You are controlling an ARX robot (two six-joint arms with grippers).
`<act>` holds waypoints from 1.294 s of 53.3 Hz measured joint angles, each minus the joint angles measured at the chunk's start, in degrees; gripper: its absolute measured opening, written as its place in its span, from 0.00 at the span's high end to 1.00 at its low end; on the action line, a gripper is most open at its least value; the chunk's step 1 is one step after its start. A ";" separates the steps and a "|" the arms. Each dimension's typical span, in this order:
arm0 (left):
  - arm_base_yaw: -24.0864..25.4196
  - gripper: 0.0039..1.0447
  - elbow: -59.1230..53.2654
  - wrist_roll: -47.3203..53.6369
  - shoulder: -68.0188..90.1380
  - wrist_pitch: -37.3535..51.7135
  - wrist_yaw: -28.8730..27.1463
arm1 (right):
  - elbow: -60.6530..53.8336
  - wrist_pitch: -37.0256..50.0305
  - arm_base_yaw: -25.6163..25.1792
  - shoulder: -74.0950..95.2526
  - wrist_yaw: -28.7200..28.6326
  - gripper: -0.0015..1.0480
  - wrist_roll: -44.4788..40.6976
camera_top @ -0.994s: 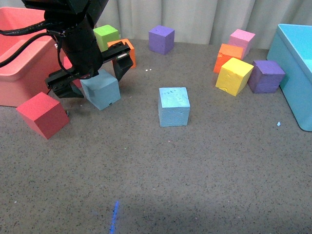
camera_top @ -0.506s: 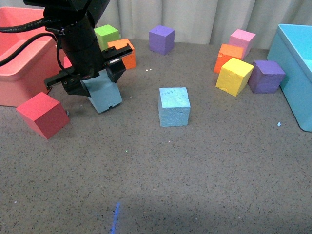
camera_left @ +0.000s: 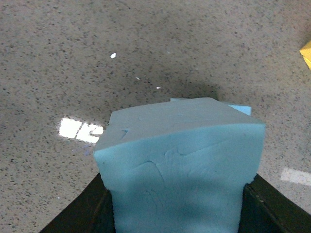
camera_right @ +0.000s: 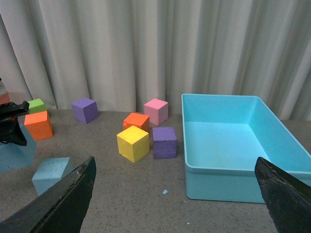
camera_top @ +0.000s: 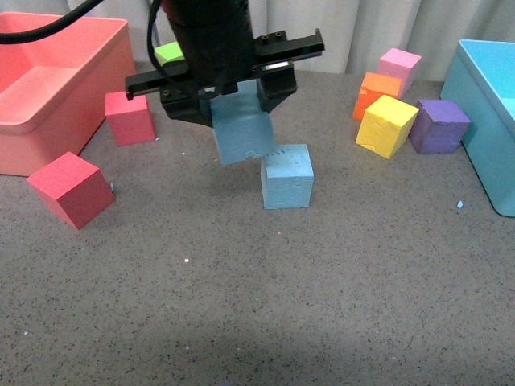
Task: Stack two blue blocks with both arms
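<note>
Half done — the left pincer [camera_top: 235, 106] clamps 1 blue block [camera_top: 241, 133], tilted in the air just beside the 2nd blue block [camera_top: 288, 178] on the desk [camera_top: 322, 281], setting-down left — right pincer [camera_right: 175, 201] apart, empty.

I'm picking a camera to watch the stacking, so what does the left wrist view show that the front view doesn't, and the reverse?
Only the left wrist view: the creased face of the held blue block up close, and bright glare patches on the floor. Only the front view: the whole left gripper, the pink bin and a red cube. Both: the held block overlapping the other blue block, not yet set on it.
</note>
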 joint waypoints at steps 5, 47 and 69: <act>-1.51 0.54 2.27 -0.28 0.92 -0.63 -0.42 | 0.00 0.00 0.00 0.00 0.00 0.09 0.00; -5.44 0.55 11.50 2.25 8.96 -4.63 -0.72 | 0.00 0.00 0.00 0.00 0.00 0.09 0.00; -5.46 0.55 12.22 4.13 10.08 -4.76 -1.33 | 0.00 0.00 0.00 0.00 0.00 0.09 0.00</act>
